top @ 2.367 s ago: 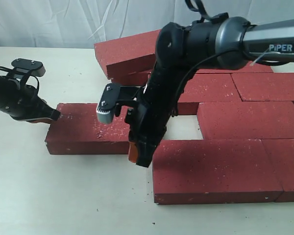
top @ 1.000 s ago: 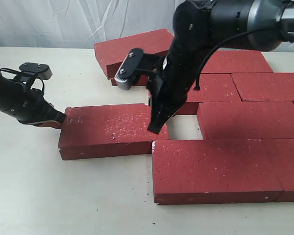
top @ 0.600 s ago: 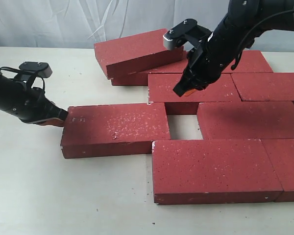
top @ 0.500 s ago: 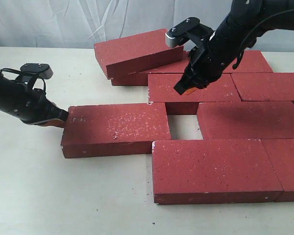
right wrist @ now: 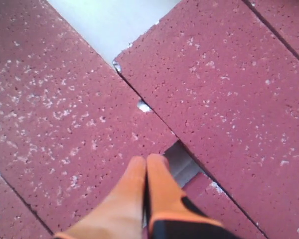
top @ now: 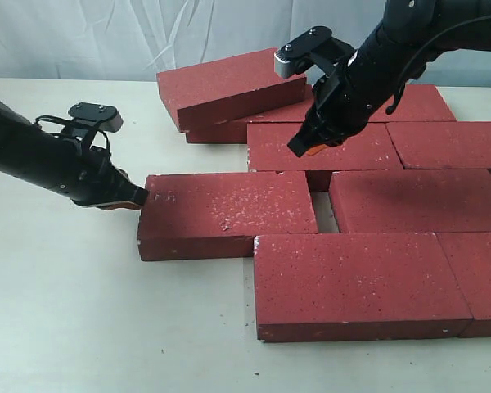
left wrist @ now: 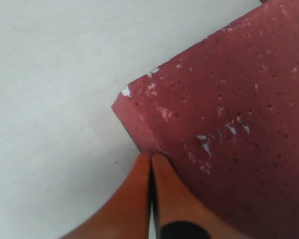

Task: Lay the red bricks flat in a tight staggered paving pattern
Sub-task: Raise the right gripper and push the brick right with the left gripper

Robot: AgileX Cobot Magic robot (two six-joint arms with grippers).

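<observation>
Several red bricks lie flat in rows on the table. One loose red brick (top: 226, 214) lies slightly askew at the left, with a narrow gap (top: 323, 211) between it and the brick to its right (top: 417, 201). My left gripper (top: 133, 199) is shut, and its orange tips (left wrist: 151, 158) touch that brick's left end near a corner (left wrist: 229, 124). My right gripper (top: 305, 149) is shut on nothing and hovers over a middle-row brick (top: 335, 146). In the right wrist view its tips (right wrist: 148, 160) hang above the seam between two bricks (right wrist: 65, 114) (right wrist: 229, 89).
A tilted brick (top: 221, 82) leans on another (top: 229, 131) at the back. Two wide bricks (top: 360, 282) (top: 483, 278) form the front row. The bare table (top: 82, 311) spreads to the left and front. A white curtain (top: 106, 33) hangs behind.
My left gripper has pushed the loose brick to the right, narrowing the gap beside it. The right arm rose off that brick and moved back over the middle row, then held nearly still.
</observation>
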